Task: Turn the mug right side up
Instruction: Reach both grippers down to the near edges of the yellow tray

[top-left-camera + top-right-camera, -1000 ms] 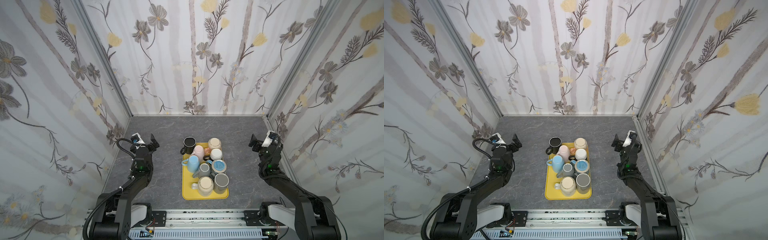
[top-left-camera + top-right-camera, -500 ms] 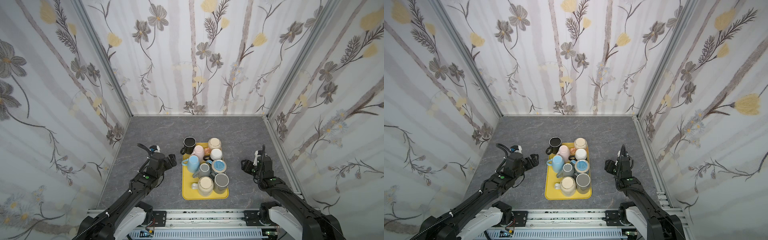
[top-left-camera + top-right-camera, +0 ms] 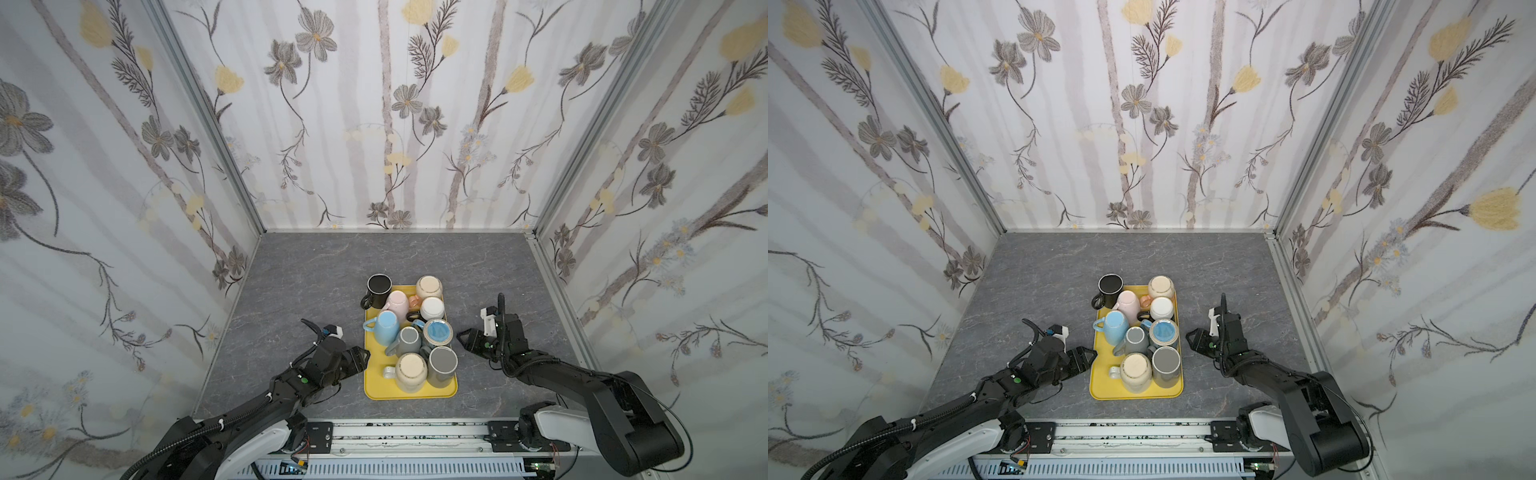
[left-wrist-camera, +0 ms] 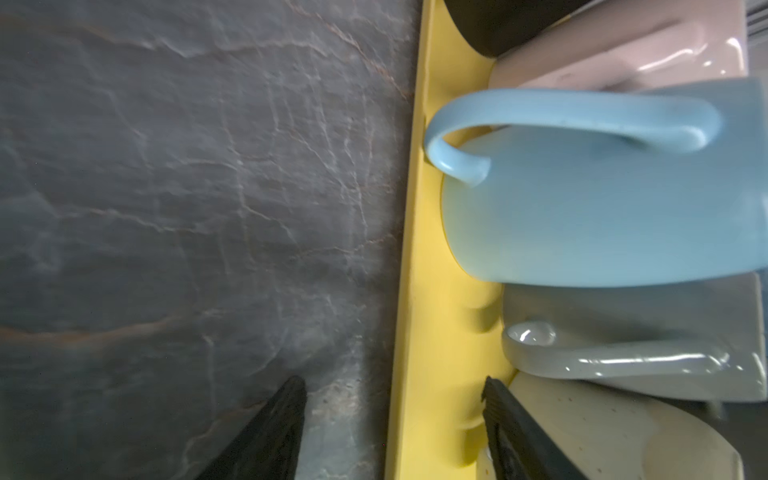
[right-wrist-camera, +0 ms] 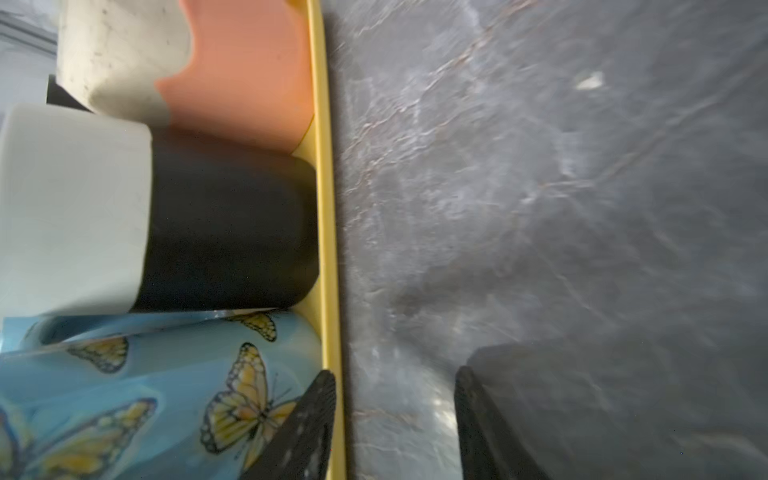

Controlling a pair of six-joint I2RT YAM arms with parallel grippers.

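1. A yellow tray [image 3: 376,390] lies on the grey tabletop [image 3: 316,274], crowded with mugs that touch one another.
2. A black mug [image 3: 379,286] stands mouth up at the tray's far left corner; whether it is on the tray or just off it cannot be told.
3. Mouth up on the tray are the butterfly mug [image 3: 437,332] and a dark grey mug [image 3: 443,363].
4. Base up are a cream mug [image 3: 410,371], a light blue mug [image 3: 385,326], a grey mug [image 3: 408,338], a pink mug [image 3: 397,301], a white mug [image 3: 432,308] and a beige mug [image 3: 429,286], so their long axes are near vertical.
5. The light blue mug's handle [image 4: 569,120] points at the tray's left rim; the cream mug's handle [image 3: 388,372] points left too.
6. The left claw [image 3: 362,358] is at the tray's left rim, partly open and empty; in the left wrist view one finger is over the tabletop and one [image 4: 511,424] over the tray beside the cream mug.
7. The right claw [image 3: 464,337] is just right of the tray, near the butterfly mug, partly open, holding nothing.
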